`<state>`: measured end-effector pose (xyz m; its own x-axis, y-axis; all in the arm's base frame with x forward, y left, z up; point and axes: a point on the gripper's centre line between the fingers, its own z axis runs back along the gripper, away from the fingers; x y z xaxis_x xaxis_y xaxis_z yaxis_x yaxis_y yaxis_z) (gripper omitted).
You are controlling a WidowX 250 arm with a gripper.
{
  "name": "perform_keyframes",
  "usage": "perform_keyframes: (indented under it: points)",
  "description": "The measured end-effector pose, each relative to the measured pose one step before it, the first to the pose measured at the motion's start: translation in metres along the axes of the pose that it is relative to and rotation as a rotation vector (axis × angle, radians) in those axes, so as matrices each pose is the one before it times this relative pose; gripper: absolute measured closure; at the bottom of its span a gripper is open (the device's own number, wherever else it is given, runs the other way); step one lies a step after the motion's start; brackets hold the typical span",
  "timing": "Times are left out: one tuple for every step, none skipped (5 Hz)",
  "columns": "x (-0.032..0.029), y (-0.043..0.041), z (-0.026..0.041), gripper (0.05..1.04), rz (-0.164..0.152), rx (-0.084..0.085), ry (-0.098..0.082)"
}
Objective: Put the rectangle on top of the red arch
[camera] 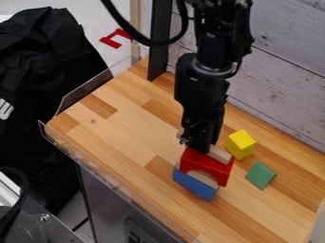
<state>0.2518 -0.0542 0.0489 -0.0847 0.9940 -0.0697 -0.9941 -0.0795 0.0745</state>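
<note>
1. Gripper (200,146): points downward at the red arch (207,162). The opening width cannot be told, nor whether a grip is established.
2. Pale wooden block (219,154): is between the gripper's fingers, at the top of the arch. Judged to be the rectangle named in the task. A downward approach from above would suit setting it onto the arch; whether it already rests there cannot be told.
3. Red arch: flat face up, cutout facing down. This orientation offers the rectangle a level seat.
4. Blue block (194,184): in front of and below the arch. A pale strip shows between them; its role as support cannot be confirmed.
5. Yellow block (240,144) and green block (261,175): on the tabletop (120,137), to the right in view. Neither appears needed for this task. Caution: the yellow block is near the rectangle; sideways travel could disturb it.
</note>
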Motion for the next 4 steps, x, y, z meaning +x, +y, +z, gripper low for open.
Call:
perform_keyframes:
  points:
    - [-0.00006,-0.00340,0.00062,0.383,0.0042,-0.0047,0.0013]
    - [-0.00182,-0.00510,0.00446,0.113,-0.0050,-0.0042,0.0021]
    - [-0.00116,-0.00259,0.00433,0.083,-0.0047,-0.0024,0.0043]
    - [0.00005,-0.01380,0.02877,0.083,-0.0176,-0.0704,-0.0103]
